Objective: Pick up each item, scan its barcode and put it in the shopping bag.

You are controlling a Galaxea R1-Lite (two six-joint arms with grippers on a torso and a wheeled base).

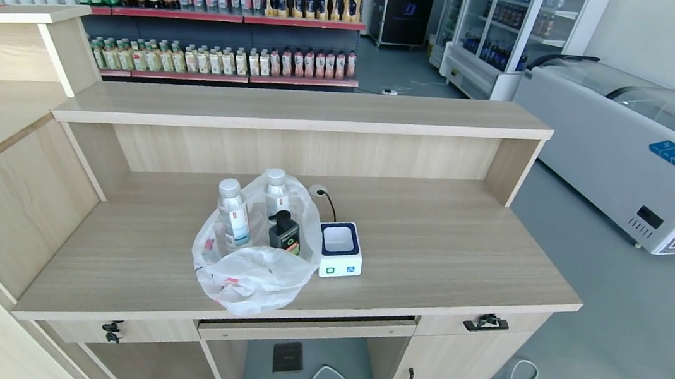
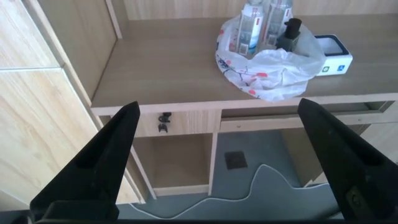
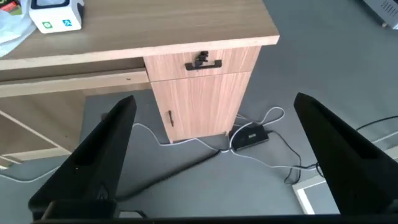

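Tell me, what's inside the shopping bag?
Inside the shopping bag stand two clear bottles and a dark pump bottle. Its crumpled plastic hides their bases and anything lying lower.

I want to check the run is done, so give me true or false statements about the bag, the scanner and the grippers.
The clear bottles stand in the shopping bag. True.
The scanner lies inside the bag. False: it sits on the desk beside the bag.
The left gripper holds a bottle. False: it is open and empty.
The dark pump bottle stands in the bag. True.
The right gripper is shut. False: it is open.
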